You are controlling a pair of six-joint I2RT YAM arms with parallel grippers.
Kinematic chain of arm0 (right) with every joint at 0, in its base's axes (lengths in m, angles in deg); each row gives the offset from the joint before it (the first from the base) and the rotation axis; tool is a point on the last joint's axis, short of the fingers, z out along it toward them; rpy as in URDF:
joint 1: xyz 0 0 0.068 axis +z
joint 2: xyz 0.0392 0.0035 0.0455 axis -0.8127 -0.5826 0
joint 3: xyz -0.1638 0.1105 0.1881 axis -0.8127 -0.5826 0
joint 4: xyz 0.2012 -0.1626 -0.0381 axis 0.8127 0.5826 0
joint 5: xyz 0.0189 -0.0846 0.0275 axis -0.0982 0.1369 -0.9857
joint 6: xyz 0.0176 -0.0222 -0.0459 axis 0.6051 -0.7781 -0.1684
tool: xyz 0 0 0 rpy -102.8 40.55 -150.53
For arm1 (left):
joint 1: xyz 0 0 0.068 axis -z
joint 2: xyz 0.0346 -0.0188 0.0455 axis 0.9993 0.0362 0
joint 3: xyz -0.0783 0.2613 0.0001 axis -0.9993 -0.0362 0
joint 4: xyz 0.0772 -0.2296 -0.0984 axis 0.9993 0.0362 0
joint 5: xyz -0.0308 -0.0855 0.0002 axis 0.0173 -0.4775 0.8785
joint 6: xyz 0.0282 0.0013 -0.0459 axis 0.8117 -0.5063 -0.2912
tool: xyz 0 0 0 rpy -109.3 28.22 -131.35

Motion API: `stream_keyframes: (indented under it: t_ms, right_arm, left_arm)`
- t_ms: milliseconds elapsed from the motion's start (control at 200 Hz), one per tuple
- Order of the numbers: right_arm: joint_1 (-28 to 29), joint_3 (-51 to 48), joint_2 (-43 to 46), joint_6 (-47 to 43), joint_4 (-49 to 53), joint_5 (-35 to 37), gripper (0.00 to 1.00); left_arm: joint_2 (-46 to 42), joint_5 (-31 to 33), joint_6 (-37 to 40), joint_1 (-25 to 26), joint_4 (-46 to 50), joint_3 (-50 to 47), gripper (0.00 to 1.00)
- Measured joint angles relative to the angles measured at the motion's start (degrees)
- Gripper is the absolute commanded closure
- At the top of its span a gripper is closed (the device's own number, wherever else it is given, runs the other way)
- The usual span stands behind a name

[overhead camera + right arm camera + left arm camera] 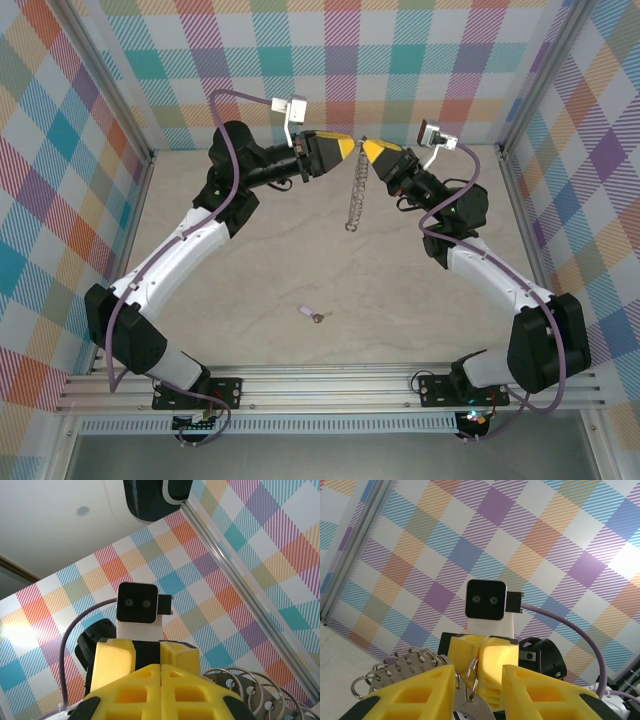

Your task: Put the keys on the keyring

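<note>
The keyring [354, 196] hangs as a thin grey scalloped chain of loops from the point where the two yellow gripper tips meet, high at the back of the table. My right gripper [366, 147] is shut on its top end. In the right wrist view its fingers [160, 672] press flat together, with the keyring's loops [250, 690] to their right. My left gripper [348, 147] faces it tip to tip. Its jaws [479, 672] stand apart around one loop of the keyring [472, 676]. The keys [311, 313], a pale lilac tab with a small brownish bit, lie on the table near the front.
Checked walls close in the back and both sides. A metal rail [330, 385] runs along the table's near edge by the arm bases. Both arms reach up and inward, well above the beige tabletop [250, 300].
</note>
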Motion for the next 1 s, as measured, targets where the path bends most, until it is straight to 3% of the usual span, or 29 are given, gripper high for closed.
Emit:
stream_keyframes:
  t_ms: [555,1000]
  right_arm:
    - [0.0,0.0,-0.8,1.3,-1.3,0.0,1.0]
    - [0.0,0.0,-1.1,1.4,-2.3,0.1,1.0]
  left_arm:
    - [0.8,-0.7,0.2,1.3,0.0,0.0,0.73]
    - [0.8,-0.4,0.5,1.3,0.0,-0.3,0.88]
